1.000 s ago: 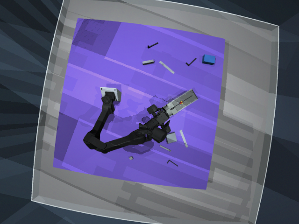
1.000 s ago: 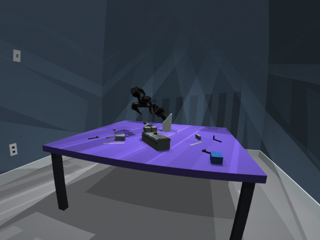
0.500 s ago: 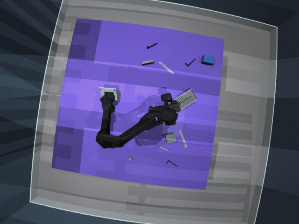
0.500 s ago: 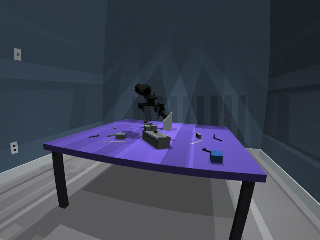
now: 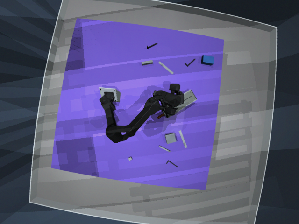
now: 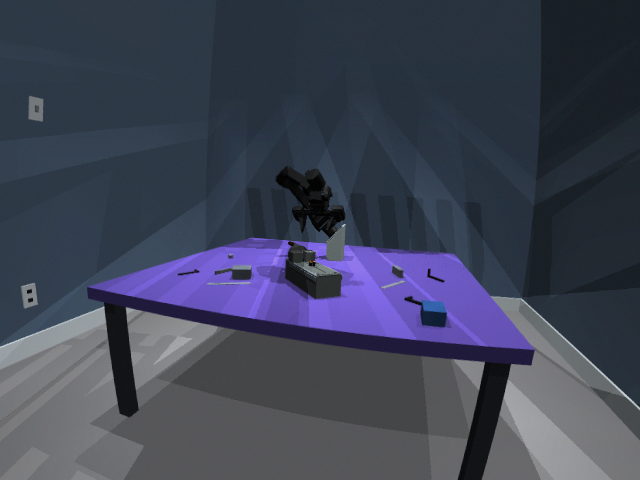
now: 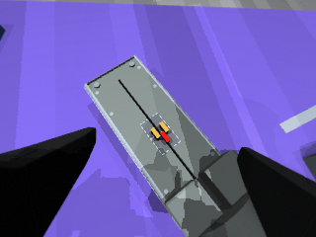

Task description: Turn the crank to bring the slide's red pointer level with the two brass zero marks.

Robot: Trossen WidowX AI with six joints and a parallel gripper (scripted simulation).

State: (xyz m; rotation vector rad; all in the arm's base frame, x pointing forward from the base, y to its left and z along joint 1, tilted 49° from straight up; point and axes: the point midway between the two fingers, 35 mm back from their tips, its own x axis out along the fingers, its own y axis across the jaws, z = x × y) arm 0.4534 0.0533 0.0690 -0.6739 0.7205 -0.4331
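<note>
The machine's long grey box [image 5: 191,94] [image 6: 326,287] [image 7: 111,94] has a dark slot along its top. In the wrist view the red pointer [image 7: 165,137] sits in the slot, slightly off the line through the two brass marks [image 7: 156,132] [image 7: 164,126], toward the crank housing [image 7: 224,170]. Its upper end is close to the marks. The brown crank handle [image 5: 160,116] [image 6: 291,242] sticks out at the housing end, outside the wrist view. My gripper [image 6: 318,228] [image 7: 168,143] is open and empty, high above the machine and apart from the handle. In the top view the arm hides the pointer and marks.
A blue block [image 5: 208,60] [image 6: 433,313] lies near a table corner. A grey block [image 5: 170,138] [image 6: 241,271] and a pale strip [image 5: 182,139] lie beside the machine. Several thin bars and black hooked pieces lie around. The arm's pale base mount [image 5: 117,94] [image 6: 336,246] stands behind.
</note>
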